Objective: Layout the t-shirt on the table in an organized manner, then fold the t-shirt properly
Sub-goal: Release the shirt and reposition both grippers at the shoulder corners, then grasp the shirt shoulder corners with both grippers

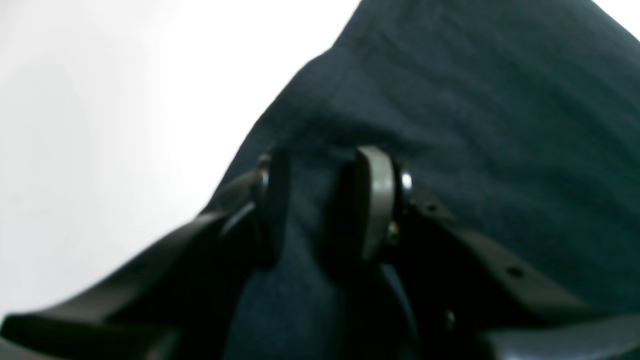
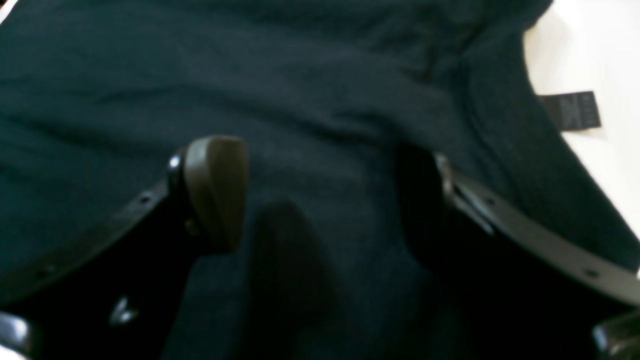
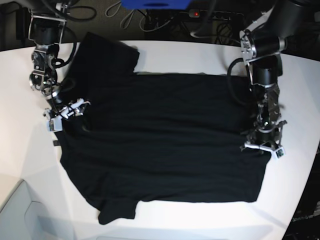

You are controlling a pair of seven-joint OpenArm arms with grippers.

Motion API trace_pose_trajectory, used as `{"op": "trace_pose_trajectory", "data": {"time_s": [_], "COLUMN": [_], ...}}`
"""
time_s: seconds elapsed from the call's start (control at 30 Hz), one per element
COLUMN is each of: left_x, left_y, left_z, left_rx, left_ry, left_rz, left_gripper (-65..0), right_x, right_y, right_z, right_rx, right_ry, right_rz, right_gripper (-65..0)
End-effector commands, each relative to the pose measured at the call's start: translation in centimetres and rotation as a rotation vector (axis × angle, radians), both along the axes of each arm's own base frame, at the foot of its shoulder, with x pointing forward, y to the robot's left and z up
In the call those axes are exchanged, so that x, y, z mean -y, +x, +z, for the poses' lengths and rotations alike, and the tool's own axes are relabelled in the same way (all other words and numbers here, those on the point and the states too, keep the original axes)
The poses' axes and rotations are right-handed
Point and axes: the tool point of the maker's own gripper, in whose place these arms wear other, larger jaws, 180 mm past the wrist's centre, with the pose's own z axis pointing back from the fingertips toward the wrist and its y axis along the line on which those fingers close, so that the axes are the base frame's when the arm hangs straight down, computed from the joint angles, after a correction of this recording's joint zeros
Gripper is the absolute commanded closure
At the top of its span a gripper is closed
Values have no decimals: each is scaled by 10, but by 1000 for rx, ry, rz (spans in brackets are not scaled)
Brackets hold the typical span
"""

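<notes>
The black t-shirt [image 3: 165,135] lies spread nearly flat on the white table [image 3: 200,55], one sleeve toward the back left and one toward the front. My left gripper [image 3: 262,145] is at the shirt's right edge. In the left wrist view it [image 1: 322,200] is part open over the shirt [image 1: 500,100], with no fold gripped between its fingers. My right gripper [image 3: 65,114] is at the shirt's left edge. In the right wrist view it [image 2: 320,200] stands wide open just over the cloth [image 2: 300,75], holding nothing. A small dark tag [image 2: 570,111] sticks out onto the table [image 2: 600,165].
Cables and a blue object [image 3: 155,4] lie behind the table's back edge. The table's curved front edge runs along the bottom left, with a grey surface [image 3: 15,215] beyond it. Bare white tabletop [image 1: 100,125] surrounds the shirt on all sides.
</notes>
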Motion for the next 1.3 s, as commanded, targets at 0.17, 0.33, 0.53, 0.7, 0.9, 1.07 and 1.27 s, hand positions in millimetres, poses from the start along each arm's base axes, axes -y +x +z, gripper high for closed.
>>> {"op": "trace_pose_trajectory", "data": {"time_s": [0.17, 0.33, 0.53, 0.7, 0.9, 1.07, 1.27], "left_x": [10, 0, -11, -15, -25, -23, -23], "left_y": [-17, -32, -80, -120, -147, -167, -197], "left_z": [2, 60, 82, 77, 61, 49, 38], "left_rx": [-79, 10, 8, -41, -115, -159, -218], "left_ry": [-116, -104, -30, 24, 58, 56, 69], "left_rz": [-11, 8, 9, 0, -4, -10, -18], "left_gripper": [-217, -218, -220, -220, -221, -222, -378], "right_x": [10, 1, -9, -14, -24, -26, -25], "right_y": [-2, -16, -58, -91, -120, -134, -140], "right_z": [56, 88, 73, 53, 42, 43, 44], "right_rx": [143, 234, 165, 63, 9, -4, -11], "right_ry": [-89, -95, -109, -111, -95, -104, -114], "right_rz": [-35, -63, -51, -59, -63, -58, -52], "right_gripper": [-466, -467, -467, -466, -464, -464, -464]}}
